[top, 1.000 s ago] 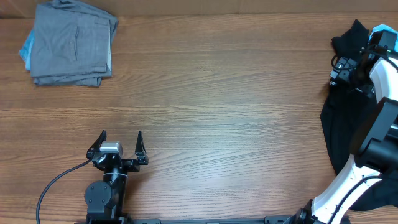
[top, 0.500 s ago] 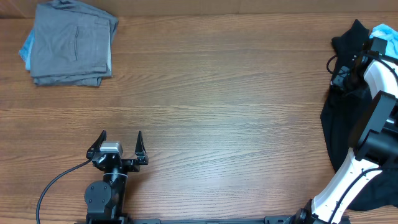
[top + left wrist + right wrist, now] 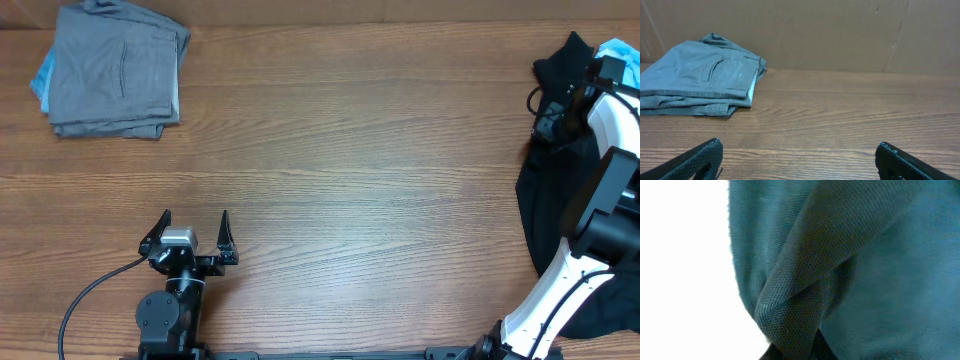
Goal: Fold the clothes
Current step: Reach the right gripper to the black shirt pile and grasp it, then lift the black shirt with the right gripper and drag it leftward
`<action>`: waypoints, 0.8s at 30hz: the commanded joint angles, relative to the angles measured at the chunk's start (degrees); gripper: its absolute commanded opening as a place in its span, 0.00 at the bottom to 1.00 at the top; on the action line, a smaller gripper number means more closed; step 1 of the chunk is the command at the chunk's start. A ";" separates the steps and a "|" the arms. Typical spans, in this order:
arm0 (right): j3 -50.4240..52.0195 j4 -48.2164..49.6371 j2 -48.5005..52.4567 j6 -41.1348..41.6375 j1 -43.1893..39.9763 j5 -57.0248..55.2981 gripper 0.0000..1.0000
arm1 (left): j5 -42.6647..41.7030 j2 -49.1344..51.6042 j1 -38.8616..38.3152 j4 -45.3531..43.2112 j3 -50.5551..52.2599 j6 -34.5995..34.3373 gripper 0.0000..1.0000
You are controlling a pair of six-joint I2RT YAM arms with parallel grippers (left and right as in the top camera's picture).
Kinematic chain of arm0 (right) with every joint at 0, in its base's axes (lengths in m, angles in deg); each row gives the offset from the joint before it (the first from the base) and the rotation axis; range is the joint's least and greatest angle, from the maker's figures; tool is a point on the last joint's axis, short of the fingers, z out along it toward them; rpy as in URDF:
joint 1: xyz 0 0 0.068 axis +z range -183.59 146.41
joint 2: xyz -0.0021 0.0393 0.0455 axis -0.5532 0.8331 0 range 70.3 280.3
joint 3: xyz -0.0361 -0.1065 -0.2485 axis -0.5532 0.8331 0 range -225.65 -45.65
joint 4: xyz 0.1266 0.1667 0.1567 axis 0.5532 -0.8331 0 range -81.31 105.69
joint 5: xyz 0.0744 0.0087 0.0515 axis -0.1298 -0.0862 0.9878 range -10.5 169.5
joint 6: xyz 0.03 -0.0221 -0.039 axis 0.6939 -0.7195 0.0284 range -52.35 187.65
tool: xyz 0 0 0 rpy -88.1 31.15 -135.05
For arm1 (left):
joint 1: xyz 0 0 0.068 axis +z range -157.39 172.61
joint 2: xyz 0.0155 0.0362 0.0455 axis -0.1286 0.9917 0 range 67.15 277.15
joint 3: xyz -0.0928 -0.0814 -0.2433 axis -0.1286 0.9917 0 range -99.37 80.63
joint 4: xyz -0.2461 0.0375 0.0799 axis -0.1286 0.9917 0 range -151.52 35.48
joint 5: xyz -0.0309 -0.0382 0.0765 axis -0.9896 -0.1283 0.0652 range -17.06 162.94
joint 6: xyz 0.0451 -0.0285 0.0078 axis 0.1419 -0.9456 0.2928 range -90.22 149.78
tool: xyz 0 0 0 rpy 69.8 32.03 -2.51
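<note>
The clothes lie in two places. A heap of black fabric (image 3: pixel 545 215) covers the table's far right edge, with a light blue garment (image 3: pixel 618 50) at its top corner. My right gripper (image 3: pixel 604 70) is on that corner. In the right wrist view the black fabric looks blue and fills the frame, and a fold of it narrows down into the shut jaws of the right gripper (image 3: pixel 792 353). My left gripper (image 3: pixel 195 226) stands open near the front edge with nothing between its fingers. In the left wrist view the left gripper (image 3: pixel 798 146) is over bare wood.
A folded grey garment (image 3: pixel 115 70) rests at the back left corner on a light blue piece (image 3: pixel 42 76). The left wrist view shows the grey stack (image 3: pixel 700 75) in front of a brown cardboard wall (image 3: pixel 840 30). The wooden table (image 3: pixel 350 150) lies between the two arms.
My right gripper has moved down onto the black fabric and shut on a fold of it. The left arm has not moved.
</note>
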 commanded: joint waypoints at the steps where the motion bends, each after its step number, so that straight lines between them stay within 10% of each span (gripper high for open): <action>1: -3.19 0.09 -3.69 0.13 1.95 8.92 0.04 | 0.17 -0.50 0.46 0.11 0.20 1.05 1.00; 24: -3.45 15.17 -5.16 9.68 45.77 22.51 0.04 | 0.17 -0.50 0.46 0.09 0.20 1.05 1.00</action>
